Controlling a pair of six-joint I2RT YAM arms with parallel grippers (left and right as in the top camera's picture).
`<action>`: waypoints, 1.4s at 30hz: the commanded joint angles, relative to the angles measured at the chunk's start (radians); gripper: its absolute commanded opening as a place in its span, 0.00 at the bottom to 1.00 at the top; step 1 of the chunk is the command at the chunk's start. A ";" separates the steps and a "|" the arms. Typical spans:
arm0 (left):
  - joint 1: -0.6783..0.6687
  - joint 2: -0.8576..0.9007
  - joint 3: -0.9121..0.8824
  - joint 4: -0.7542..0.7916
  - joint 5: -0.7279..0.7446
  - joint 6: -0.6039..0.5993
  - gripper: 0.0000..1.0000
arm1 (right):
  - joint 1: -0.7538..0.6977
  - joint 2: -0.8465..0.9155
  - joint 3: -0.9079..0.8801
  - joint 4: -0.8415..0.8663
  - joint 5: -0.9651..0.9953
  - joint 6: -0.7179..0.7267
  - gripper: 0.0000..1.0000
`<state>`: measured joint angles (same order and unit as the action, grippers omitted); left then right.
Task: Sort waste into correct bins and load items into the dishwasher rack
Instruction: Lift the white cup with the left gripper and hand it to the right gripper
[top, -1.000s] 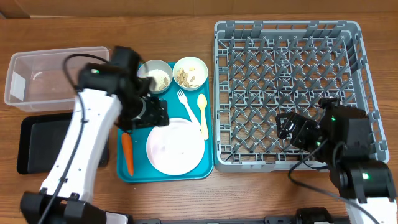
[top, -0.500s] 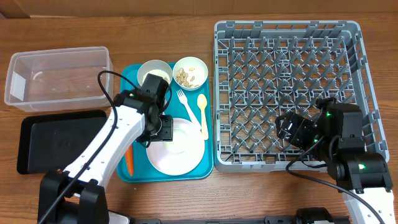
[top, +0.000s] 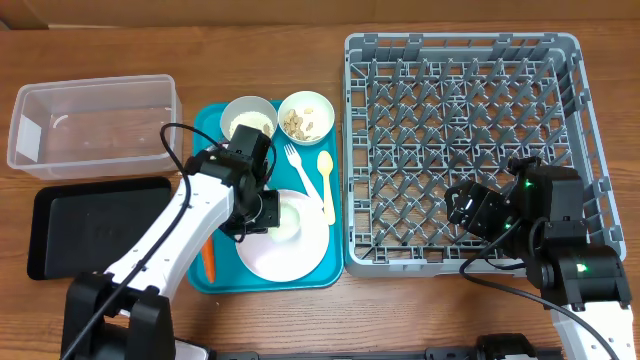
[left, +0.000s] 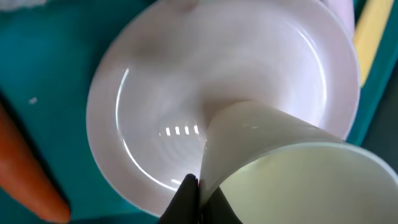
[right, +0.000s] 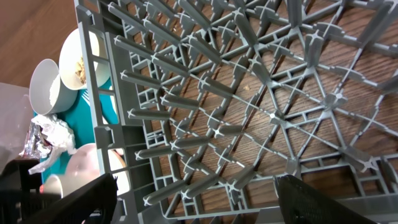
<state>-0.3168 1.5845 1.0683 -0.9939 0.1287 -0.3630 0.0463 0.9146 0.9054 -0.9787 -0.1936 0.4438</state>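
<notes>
My left gripper hangs over the pale plate, shut on the thin wall of a small white cup-like thing that lies tilted on the plate. The orange carrot lies left of the plate. Two white bowls hold food bits; the fork and yellow spoon lie beside them. My right gripper stands open over the grey rack's front pegs. A foil wrapper and napkin show by the bowls.
The clear tub and the black tray sit left of the teal tray. My left arm crosses the teal tray's left half and hides the wrapper and napkin from above. Bare wood borders the rack.
The left arm swung from beside the bowls down onto the plate, and its jaws closed on the cup-like thing. The right arm barely moved.
</notes>
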 joint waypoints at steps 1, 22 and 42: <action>0.030 -0.017 0.132 -0.090 0.113 0.064 0.04 | -0.003 -0.005 0.022 0.024 -0.070 -0.076 0.86; 0.136 -0.134 0.500 -0.079 1.001 0.154 0.04 | -0.001 -0.003 0.024 0.501 -0.996 -0.183 0.85; -0.016 -0.134 0.500 0.116 1.104 0.070 0.04 | -0.001 -0.002 0.024 0.823 -1.155 -0.177 0.86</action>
<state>-0.3214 1.4563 1.5505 -0.8825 1.2457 -0.2726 0.0463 0.9146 0.9089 -0.1837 -1.3289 0.2527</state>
